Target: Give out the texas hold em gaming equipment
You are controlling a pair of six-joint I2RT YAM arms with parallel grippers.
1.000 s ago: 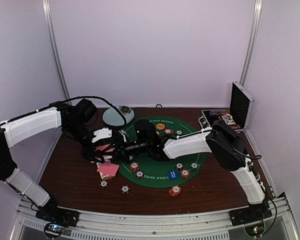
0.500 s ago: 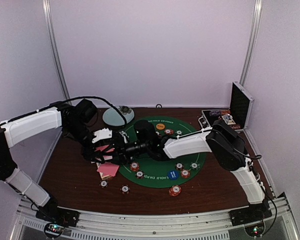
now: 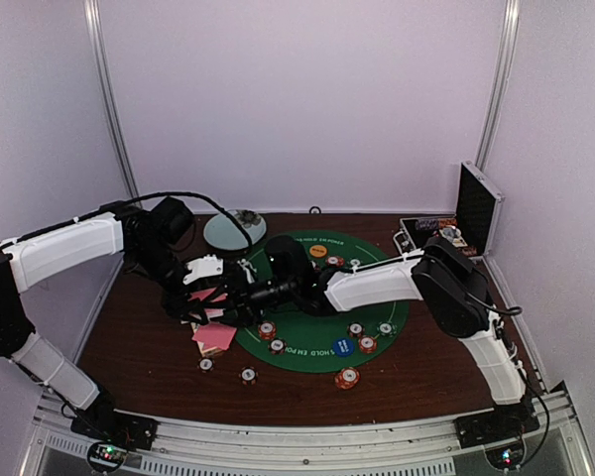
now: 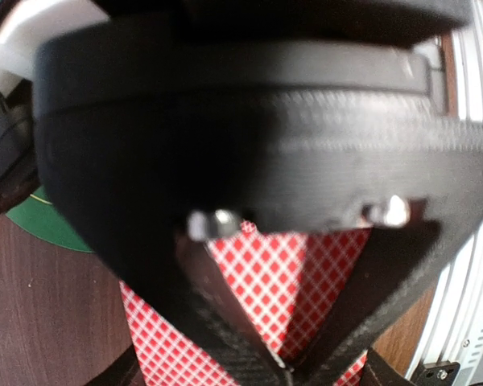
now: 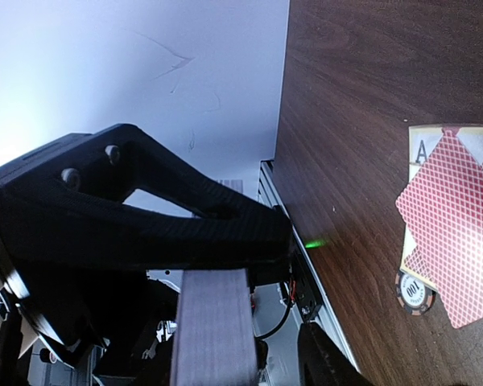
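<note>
My left gripper [image 3: 200, 300] is shut on a stack of pink-backed playing cards [image 4: 283, 272]; the fingertips stand apart at opposite edges of their red-checked backs, left of the green mat [image 3: 307, 322]. My right gripper [image 3: 230, 301] reaches in from the right, close to those cards, jaws apart and the end of the held stack between them in the right wrist view [image 5: 266, 350]. More cards [image 3: 215, 337] lie on the table below both grippers, seen again [image 5: 455, 241] with a chip [image 5: 413, 291] at their edge. Striped chips [image 3: 267, 329] dot the mat and the table in front, with a blue button [image 3: 342, 347] and an orange button [image 3: 318, 251].
A pale round plate [image 3: 234, 230] stands at the back left of the mat. An open metal case [image 3: 458, 236] stands at the back right. Loose chips [image 3: 248, 375] lie near the front edge, another [image 3: 347, 378] further right. Booth walls close in on both sides.
My right gripper's jaws have spread apart around the end of the held cards. Both arms have stayed almost where they were, and the left gripper's grip is unchanged.
</note>
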